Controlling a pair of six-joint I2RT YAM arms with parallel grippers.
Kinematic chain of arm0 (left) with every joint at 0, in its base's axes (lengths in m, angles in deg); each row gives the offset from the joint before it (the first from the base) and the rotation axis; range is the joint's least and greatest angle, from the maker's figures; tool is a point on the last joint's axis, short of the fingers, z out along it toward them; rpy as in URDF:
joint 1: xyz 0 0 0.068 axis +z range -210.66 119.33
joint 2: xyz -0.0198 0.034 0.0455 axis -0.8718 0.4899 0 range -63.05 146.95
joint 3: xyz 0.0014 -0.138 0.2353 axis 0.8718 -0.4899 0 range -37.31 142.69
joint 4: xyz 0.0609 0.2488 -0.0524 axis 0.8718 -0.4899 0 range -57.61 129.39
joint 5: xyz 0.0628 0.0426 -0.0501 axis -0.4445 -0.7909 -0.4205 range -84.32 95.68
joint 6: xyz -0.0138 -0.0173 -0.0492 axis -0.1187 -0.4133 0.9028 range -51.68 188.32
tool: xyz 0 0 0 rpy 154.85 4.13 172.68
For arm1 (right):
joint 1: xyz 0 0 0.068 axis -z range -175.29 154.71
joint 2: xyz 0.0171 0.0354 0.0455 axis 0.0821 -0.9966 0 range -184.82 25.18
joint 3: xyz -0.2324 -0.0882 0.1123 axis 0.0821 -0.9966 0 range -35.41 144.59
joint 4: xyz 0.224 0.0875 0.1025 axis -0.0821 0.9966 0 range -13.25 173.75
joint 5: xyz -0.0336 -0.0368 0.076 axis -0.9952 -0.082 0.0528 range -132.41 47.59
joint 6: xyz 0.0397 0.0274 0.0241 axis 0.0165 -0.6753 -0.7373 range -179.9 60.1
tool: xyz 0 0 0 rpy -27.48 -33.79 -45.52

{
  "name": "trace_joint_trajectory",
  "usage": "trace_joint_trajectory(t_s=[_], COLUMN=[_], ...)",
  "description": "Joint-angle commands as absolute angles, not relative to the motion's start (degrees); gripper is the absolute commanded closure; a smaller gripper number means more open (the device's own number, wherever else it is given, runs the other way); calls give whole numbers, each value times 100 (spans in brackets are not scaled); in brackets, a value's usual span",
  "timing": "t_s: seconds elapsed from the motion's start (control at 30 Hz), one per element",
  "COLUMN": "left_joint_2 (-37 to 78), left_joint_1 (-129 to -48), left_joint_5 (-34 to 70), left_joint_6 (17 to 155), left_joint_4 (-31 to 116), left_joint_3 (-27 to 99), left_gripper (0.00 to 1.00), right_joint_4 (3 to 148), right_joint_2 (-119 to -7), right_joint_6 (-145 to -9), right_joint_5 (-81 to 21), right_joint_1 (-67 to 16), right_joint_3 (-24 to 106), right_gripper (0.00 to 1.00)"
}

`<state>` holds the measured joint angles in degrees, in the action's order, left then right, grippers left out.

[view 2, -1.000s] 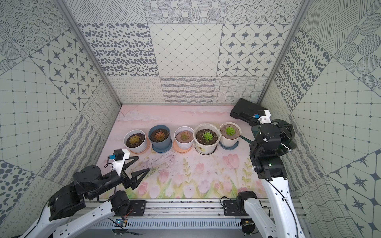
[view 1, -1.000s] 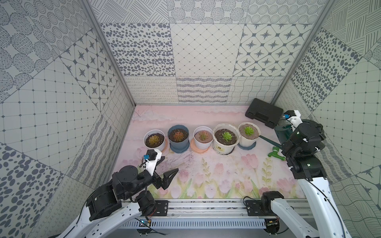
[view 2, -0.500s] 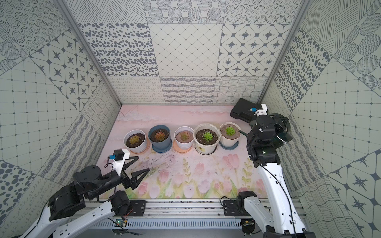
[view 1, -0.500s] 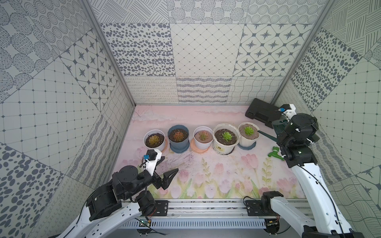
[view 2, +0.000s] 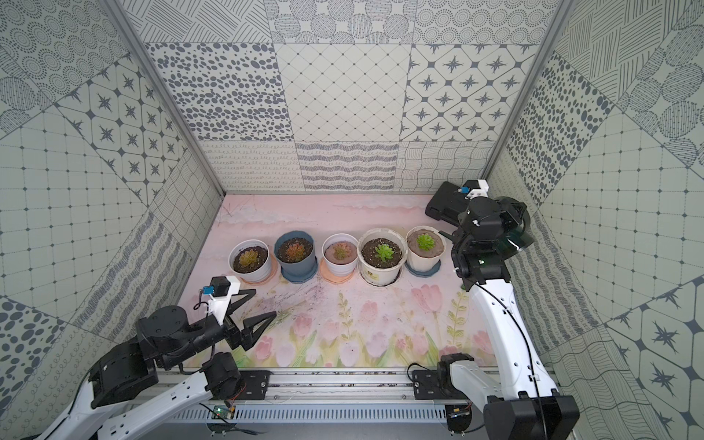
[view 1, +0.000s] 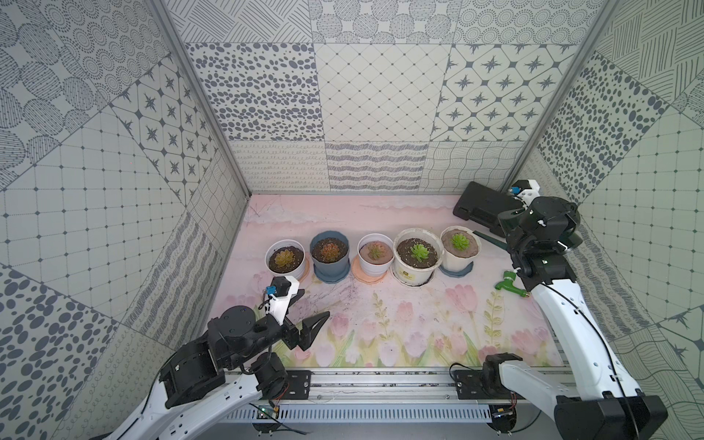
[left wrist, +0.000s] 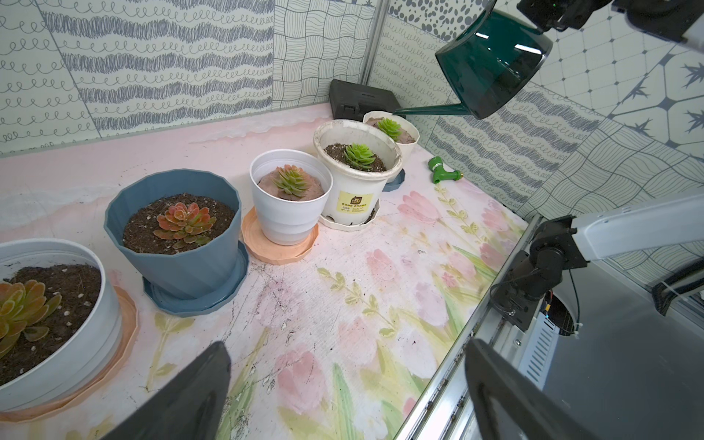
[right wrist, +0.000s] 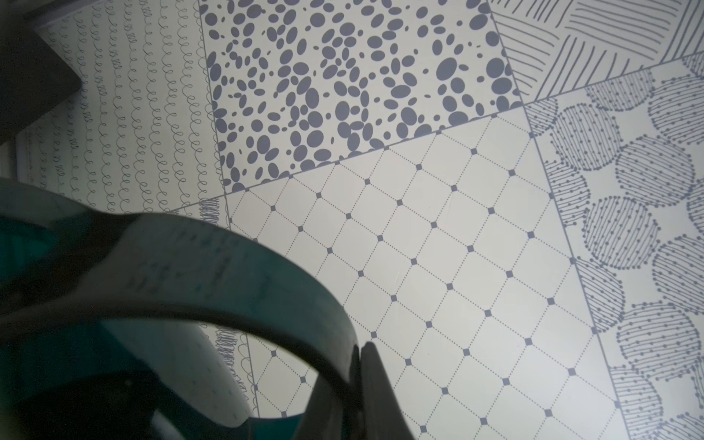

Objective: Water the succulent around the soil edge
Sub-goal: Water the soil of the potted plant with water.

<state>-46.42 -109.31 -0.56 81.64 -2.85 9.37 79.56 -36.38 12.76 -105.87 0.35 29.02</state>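
**Can aloft at the end pot, left arm idle**

I have the right claw (left wrist: 548,18) clamped on the dark green watering can (left wrist: 491,64). In the right wrist view the can's curved handle (right wrist: 213,274) runs right against a finger (right wrist: 375,396). The can hangs above the counter (view 1: 343,221), tipped with its spout (left wrist: 430,110) pointing toward the row of pots.

The succulent (view 1: 459,240) sits in the white fluted pot (view 1: 457,261), the pot at the row's end nearest my right arm, on a blue saucer (view 1: 457,272). Its tan soil is mounded, and the soil edge (view 1: 446,244) shows as a ring just inside the lip. The spout tip comes close to that pot's rim on the right arm's side. I cannot tell whether it is over the soil.

Just beside it stands the larger cream pot (view 1: 417,266) with dark soil. A green hose nozzle (view 1: 510,285) lies on the counter near the right arm, and a black case (view 1: 476,205) sits in the far corner.

My left claw (view 1: 314,304) hovers wide open and empty over the counter's front, well apart from the pots.
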Motion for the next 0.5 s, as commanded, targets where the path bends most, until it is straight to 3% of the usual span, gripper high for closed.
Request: trace_joint_trajectory(t_s=[0.0, 0.47], left_joint_2=[-4580, -4459], left_joint_1=[-10875, -10673], left_joint_5=[-99, 56], left_joint_6=[8019, 8010], left_joint_4=[-211, -194], left_joint_3=[933, 934], left_gripper=[1, 1], right_joint_4=[7549, 7795], right_joint_2=[-3750, -4046], right_joint_6=[911, 536], right_joint_5=[-10538, -10453], right_joint_1=[58, -19], right_joint_3=[3195, 3473], right_gripper=[100, 100])
